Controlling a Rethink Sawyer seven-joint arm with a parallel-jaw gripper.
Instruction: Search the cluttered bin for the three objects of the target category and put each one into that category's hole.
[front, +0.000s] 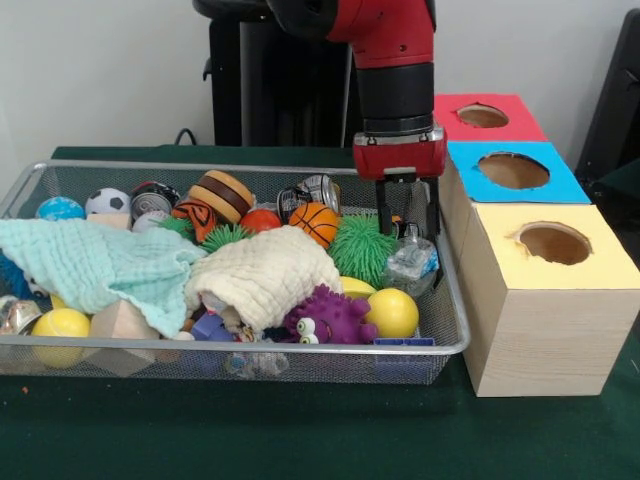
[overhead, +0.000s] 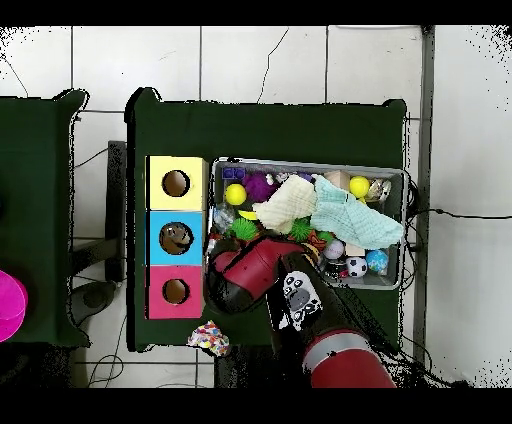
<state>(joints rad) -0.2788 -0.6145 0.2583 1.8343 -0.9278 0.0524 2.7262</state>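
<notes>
The wire mesh bin (front: 200, 346) is full of toys, and it also shows in the overhead view (overhead: 402, 178). One clear, dented plastic bottle (front: 412, 262) lies at the bin's right end, next to a green spiky ball (front: 362, 248). My gripper (front: 408, 222) hangs at a slight tilt over this bottle. It is open, with one black finger (front: 383, 205) on each side just above the bottle's top. The blue-topped box's hole (front: 513, 170) is to the right of the bin, and it shows in the overhead view (overhead: 176, 237) too. No other clear bottle shows plainly. In the overhead view the arm (overhead: 250, 275) hides the gripper.
The red-topped box's hole (front: 483, 116) and the yellow-topped box's hole (front: 553, 243) flank the blue one. A mint cloth (front: 100, 265) and a cream cloth (front: 265, 275) cover much of the bin. Metal cans (front: 318, 190), balls and a purple toy (front: 325, 318) lie around them.
</notes>
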